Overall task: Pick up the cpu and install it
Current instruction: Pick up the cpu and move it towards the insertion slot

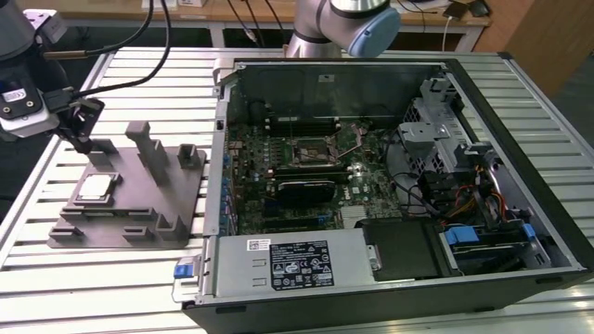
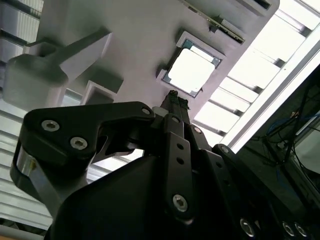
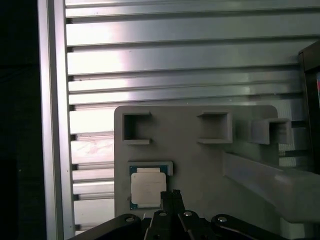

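1. While the cpu [image 1: 96, 188] lies flat in its shallow pocket on the grey fixture block [image 1: 139, 205], which stands on the slatted tabletop [image 1: 111, 278], the step in hand looks like the approach for the pick-up.
2. The gripper [image 1: 83, 145] hangs above the fixture block's far end, near the cpu but apart from it.
3. In both wrist views the fingers [image 3: 164, 198] are pressed together, with nothing between them.
4. To do this step well, I judge the fingers should be spread wider than the chip before they go low, then centred over its shiny top [image 2: 192, 70].
5. They should meet its opposite edges squarely: a skewed or one-sided grip could tip the thin chip in the pocket.
6. The pocket's raised rim leaves little room, so a slow, straight descent seems wise.
7. The arm [image 1: 339, 21] reaches in from the exterior view's upper-left edge, its wrist turned so that the gripper points down at the block with a slight tilt.
8. The socket [image 1: 311, 149] on the board sits well apart, inside the case.
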`<action>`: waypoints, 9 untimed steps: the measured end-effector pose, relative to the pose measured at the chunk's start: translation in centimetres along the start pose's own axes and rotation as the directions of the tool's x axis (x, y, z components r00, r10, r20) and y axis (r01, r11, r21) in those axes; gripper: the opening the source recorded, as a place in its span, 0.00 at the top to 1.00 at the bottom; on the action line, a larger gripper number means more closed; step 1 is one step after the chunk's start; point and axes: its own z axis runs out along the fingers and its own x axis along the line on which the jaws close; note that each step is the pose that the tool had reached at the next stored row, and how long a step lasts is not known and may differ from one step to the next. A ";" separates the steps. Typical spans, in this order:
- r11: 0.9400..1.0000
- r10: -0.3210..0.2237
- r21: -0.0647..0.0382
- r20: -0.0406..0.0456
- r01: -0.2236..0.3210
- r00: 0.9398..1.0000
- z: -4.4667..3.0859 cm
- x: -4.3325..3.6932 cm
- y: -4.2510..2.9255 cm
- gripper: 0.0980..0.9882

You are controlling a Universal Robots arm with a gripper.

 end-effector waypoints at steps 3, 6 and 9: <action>1.000 0.000 0.000 0.000 0.000 1.000 0.36 0.22 -0.11 0.99; 1.000 0.000 0.000 0.000 0.000 1.000 0.76 0.31 -0.33 0.99; 1.000 0.000 0.000 0.000 0.000 1.000 1.18 0.36 -0.60 0.99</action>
